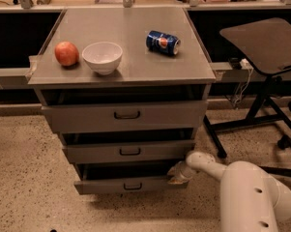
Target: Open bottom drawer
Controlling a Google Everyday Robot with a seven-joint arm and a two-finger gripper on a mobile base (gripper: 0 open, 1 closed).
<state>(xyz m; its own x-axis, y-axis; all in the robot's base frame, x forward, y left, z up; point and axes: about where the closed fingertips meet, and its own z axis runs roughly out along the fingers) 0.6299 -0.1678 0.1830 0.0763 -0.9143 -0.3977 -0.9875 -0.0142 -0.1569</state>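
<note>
One arm (208, 162) stretches low leftward, pincer (176, 174) at the right end of the bottom drawer (125, 184), grip indiscernible.

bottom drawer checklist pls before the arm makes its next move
1. Right drawer: the gripper is at the right end of the bottom drawer front, below the middle drawer. ok
2. On the loop handle: the gripper sits well to the right of it. not ok
3. Firm hold on the drawer front: cannot tell
4. Open far enough: a dark gap shows above the front, but how far out it stands: cannot tell
5. Things on top safe from a jolt: the apple and bowl sit back from the front edge. The can lies on its side and might roll. ok, with care
</note>
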